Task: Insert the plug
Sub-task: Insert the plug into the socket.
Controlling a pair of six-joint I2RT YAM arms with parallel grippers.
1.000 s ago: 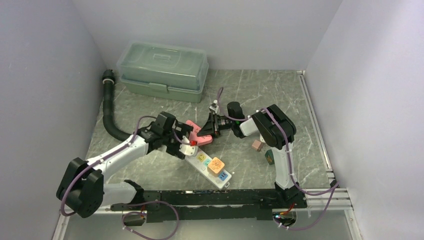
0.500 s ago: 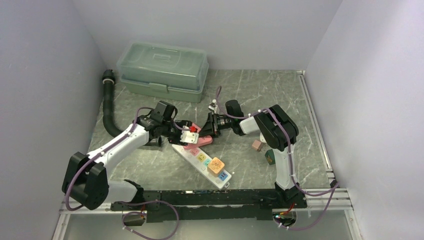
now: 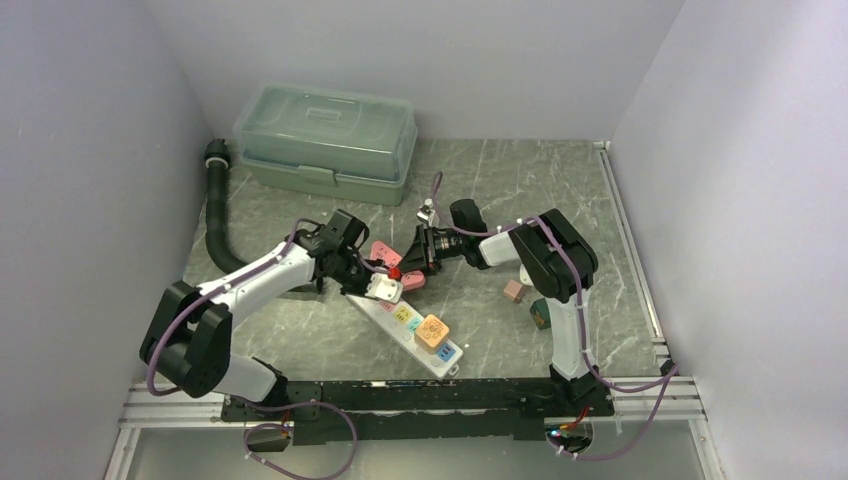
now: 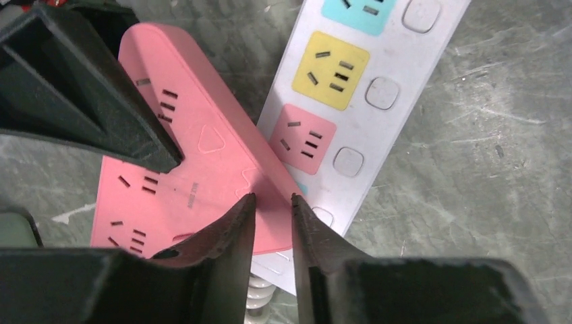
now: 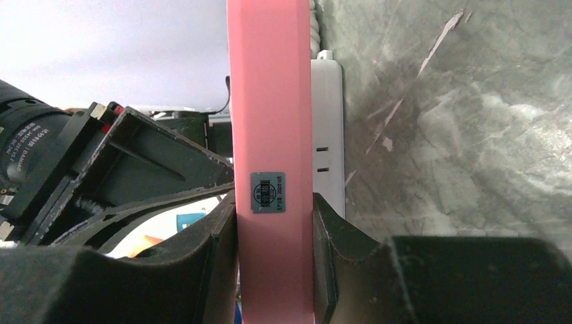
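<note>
A pink branching plug (image 3: 383, 254) sits tilted over the far end of the white power strip (image 3: 408, 322). My right gripper (image 3: 414, 266) is shut on it. In the right wrist view the plug (image 5: 270, 101) stands edge-on between both fingers, with the strip (image 5: 328, 121) behind it. My left gripper (image 4: 273, 199) hovers just above the plug's flat face (image 4: 195, 169). Its jaws stand a narrow gap apart with nothing between them. Beside the plug, the strip (image 4: 351, 88) shows pink, yellow and blue sockets. In the top view the left gripper (image 3: 380, 284) is over the strip's far end.
An orange cube plug (image 3: 432, 330) sits in the strip near its front end. A green lidded box (image 3: 325, 140) stands at the back left and a black hose (image 3: 215, 215) runs along the left wall. A pinkish cube (image 3: 514, 291) and a dark green cube (image 3: 540, 313) lie by the right arm.
My left arm has moved slightly right and toward the front over the pink plug, and its jaws have narrowed from wide open. The right gripper still holds the plug in the same place.
</note>
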